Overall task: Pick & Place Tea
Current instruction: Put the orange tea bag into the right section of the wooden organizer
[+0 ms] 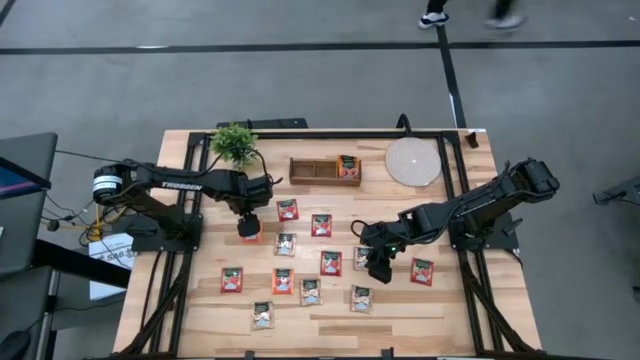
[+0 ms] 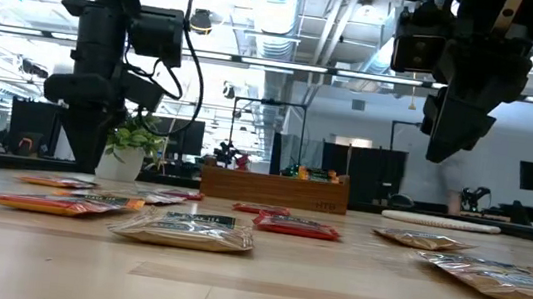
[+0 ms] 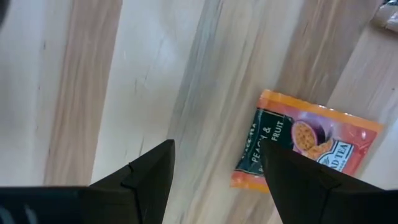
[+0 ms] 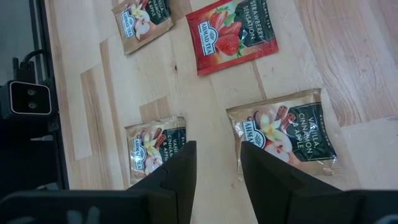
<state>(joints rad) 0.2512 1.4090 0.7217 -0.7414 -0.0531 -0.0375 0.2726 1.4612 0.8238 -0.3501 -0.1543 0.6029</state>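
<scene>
High view: flat square tea sachets (image 1: 331,262), red, orange and pale, lie scattered over the light wooden table (image 1: 195,330); one sachet (image 1: 348,167) sits in an end compartment of the long brown wooden tray (image 1: 312,172), so most of the task appears to remain.

Low view: both arms hang above the sachets.

Left wrist view: left gripper (image 3: 217,180), fingers spread, above an orange sachet (image 3: 305,146).

Right wrist view: right gripper (image 4: 218,177), fingers slightly apart, holding nothing, over pale sachets (image 4: 283,134).

Left gripper (image 1: 248,228) pointing down, jaws parted, right gripper (image 1: 379,268) lifted, jaws narrowly parted, both arms reaching inward
</scene>
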